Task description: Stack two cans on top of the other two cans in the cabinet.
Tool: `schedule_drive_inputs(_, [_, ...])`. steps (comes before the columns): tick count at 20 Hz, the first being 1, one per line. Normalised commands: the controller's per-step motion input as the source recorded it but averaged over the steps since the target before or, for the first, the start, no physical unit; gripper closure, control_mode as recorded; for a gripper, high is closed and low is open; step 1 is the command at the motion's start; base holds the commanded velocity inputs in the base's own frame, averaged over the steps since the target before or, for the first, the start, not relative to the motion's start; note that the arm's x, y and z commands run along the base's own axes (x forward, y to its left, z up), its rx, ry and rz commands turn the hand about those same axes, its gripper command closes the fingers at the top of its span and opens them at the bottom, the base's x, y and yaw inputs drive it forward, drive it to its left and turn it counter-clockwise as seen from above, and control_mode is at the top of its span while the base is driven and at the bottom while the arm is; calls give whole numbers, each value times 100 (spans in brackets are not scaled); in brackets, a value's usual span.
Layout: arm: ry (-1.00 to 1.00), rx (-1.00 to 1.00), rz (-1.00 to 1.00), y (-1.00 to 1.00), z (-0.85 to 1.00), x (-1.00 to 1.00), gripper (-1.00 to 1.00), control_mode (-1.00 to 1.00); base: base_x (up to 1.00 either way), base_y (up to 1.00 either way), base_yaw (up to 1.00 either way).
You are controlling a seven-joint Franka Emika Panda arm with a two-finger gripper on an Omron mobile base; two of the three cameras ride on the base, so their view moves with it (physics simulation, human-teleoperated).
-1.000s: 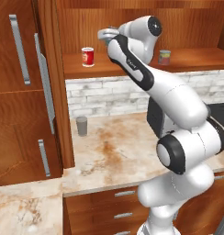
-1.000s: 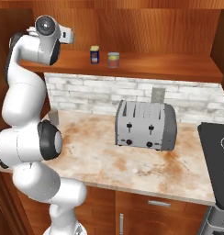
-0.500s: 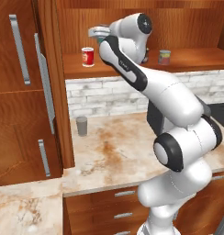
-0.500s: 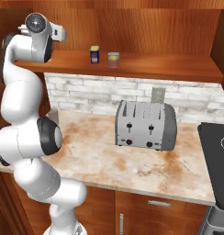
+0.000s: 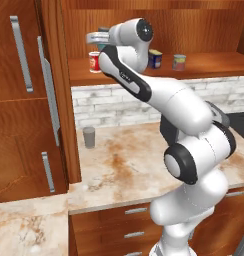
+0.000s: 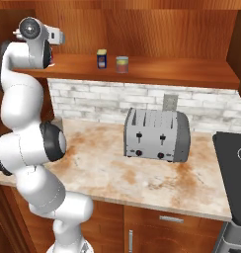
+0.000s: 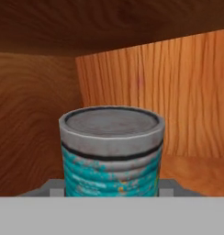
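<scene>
My gripper point(image 7: 111, 189) is shut on the teal can point(image 7: 111, 151), whose grey rim and lid face the hand view. In the left base view the gripper point(image 5: 95, 38) hangs just above the red can point(image 5: 94, 62) with a white band, at the left end of the cabinet shelf point(image 5: 214, 65). Further right on that shelf stand the dark blue can point(image 5: 155, 58) with a yellow top and the pale green-grey can point(image 5: 179, 62), side by side. From the right base view the gripper point(image 6: 57, 36) is left of the dark blue can point(image 6: 101, 59) and the pale can point(image 6: 122, 64).
A plain grey cup point(image 5: 88, 137) stands on the marble counter point(image 5: 124, 165) near the tall wooden doors point(image 5: 24, 100). A silver toaster point(image 6: 154, 134) sits on the counter under the shelf, with a dark stove top point(image 6: 231, 163) at the right.
The hand has swung left along the cabinet with the teal can still in it, from mid-shelf to above the red can. The cans on the shelf have not moved.
</scene>
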Motion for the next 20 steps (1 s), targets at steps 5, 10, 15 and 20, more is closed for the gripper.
schedule_drive_inputs(5, [-1,-4,0,14,-10,23,100,-100,0,0,0])
schedule_drive_inputs(10, [0,-6,0,11,-3,7,100,-100,0,0,0])
schedule_drive_inputs(15, [0,-6,0,7,-3,1,100,-100,0,0,0])
schedule_drive_inputs(20, [0,-3,0,4,-6,2,100,-100,0,0,0])
